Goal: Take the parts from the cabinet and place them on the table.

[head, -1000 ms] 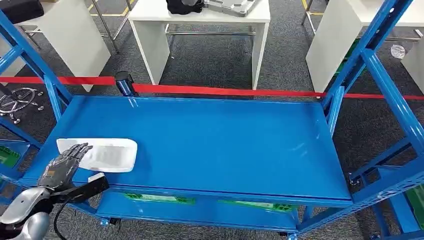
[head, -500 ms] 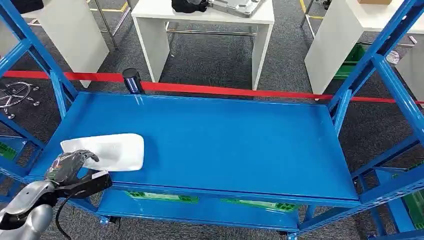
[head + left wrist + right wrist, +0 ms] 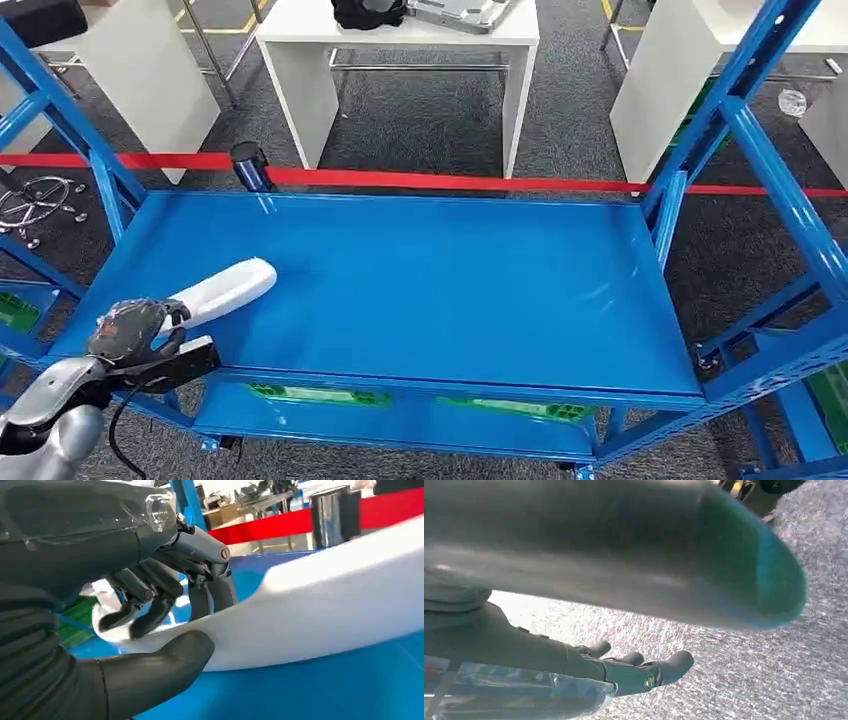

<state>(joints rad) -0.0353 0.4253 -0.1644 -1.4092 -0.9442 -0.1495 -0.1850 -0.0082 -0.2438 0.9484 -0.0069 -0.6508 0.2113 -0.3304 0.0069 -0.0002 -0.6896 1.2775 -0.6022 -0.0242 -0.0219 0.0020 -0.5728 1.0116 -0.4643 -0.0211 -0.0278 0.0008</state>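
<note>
A flat white moulded part (image 3: 222,287) lies at the front left of the blue cabinet shelf (image 3: 430,290), tipped up on its long edge. My left hand (image 3: 135,330) grips its near end. In the left wrist view the thumb lies under the white part (image 3: 340,605) and the fingers (image 3: 150,597) curl over its rim. My right hand (image 3: 624,670) hangs over grey carpet with its fingers stretched out and nothing in them.
Blue uprights (image 3: 770,180) frame the shelf on both sides. A red barrier tape (image 3: 450,182) and a black post (image 3: 247,165) run behind it. White tables (image 3: 400,40) stand beyond. Green crates (image 3: 320,396) sit on the lower shelf.
My left hand went from resting flat on the white part to closing around its near end. The part has tipped from lying flat to standing on its edge.
</note>
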